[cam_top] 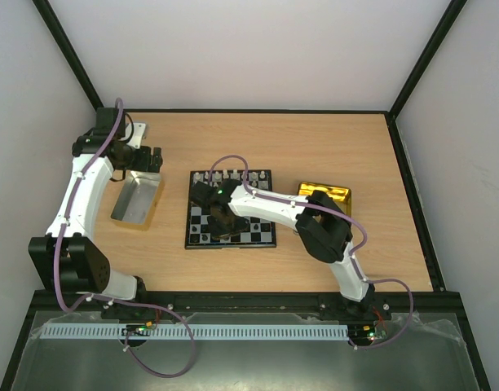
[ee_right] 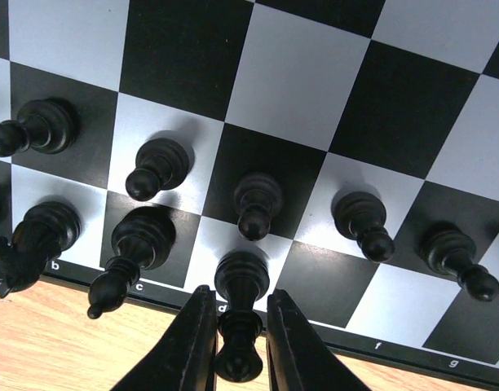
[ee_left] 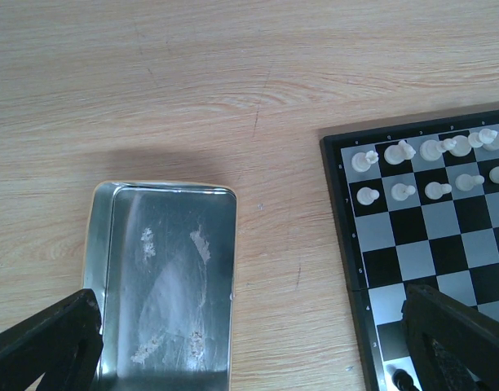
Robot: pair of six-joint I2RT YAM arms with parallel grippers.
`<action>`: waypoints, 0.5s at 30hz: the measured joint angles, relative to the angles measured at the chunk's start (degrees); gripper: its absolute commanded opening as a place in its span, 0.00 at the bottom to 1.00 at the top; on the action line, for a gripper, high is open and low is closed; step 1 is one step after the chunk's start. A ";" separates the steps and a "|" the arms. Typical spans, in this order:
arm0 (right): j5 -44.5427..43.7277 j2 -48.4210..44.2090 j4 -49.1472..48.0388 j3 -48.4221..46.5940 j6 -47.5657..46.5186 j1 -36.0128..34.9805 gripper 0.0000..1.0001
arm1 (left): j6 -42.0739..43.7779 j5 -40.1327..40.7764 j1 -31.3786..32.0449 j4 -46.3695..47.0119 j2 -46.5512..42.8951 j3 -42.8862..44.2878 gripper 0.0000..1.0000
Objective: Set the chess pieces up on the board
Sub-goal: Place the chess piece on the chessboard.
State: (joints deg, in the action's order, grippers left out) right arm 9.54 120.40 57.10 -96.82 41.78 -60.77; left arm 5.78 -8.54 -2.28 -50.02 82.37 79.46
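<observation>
A pale wooden counter (cam_top: 315,138) sits boxed in by white walls (cam_top: 233,49) and black frame posts (cam_top: 72,61). At its centre lies the small black-and-grey checkered board (cam_top: 249,243), with a thin black rim all round. Tiny white chess pieces (ee_left: 433,149) stand in two rows along its far side, and tiny black pieces (ee_right: 258,199) stand in the near rows. The right arm's fingers (ee_right: 192,350) closely flank one black piece (ee_right: 240,281) on the d square at the near rim. Whether they pinch it I cannot tell. The left arm's fingers (ee_left: 46,342) hang wide apart over a silver metal tray (ee_left: 168,269), with bare wood between it and the board. A shiny gold tray (cam_top: 335,193) lies near the board's right side.
</observation>
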 measured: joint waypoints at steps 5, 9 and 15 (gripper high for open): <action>0.00 0.39 0.00 0.00 -0.22 0.00 0.18 | 0.00 0.00 0.00 0.00 0.00 0.00 0.99; 0.00 0.42 0.02 0.00 -0.28 0.00 0.19 | 0.00 0.00 0.00 0.00 0.00 0.00 0.99; 0.09 0.48 0.04 -0.20 -0.44 0.00 0.20 | 0.00 0.00 0.00 -0.02 0.00 0.00 0.99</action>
State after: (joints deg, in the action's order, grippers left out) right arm 9.63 120.88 57.14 -97.01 41.34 -60.77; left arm 5.78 -8.54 -2.28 -50.04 82.37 79.46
